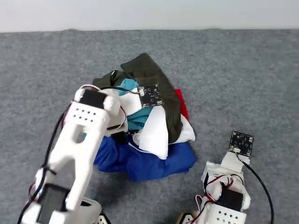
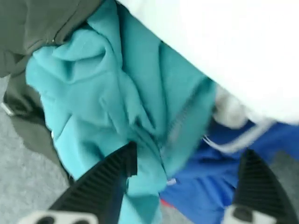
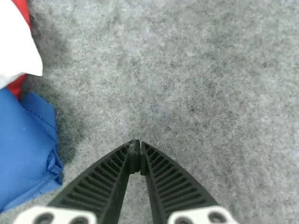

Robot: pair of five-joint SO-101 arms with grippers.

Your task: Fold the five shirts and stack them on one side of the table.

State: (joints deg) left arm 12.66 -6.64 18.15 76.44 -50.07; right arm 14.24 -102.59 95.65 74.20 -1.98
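Observation:
Five shirts lie in a crumpled heap mid-table: dark olive on top at the back, teal, white, red peeking out at the right, and blue underneath at the front. The left arm stretches over the heap. My left gripper hangs open just above the teal shirt, with the white shirt and blue shirt beside it. My right gripper is shut and holds nothing, over bare carpet next to the blue shirt.
Grey carpet covers the table, with free room left, right and behind the heap. A pale wall edge runs along the far side. The right arm sits at the front right corner.

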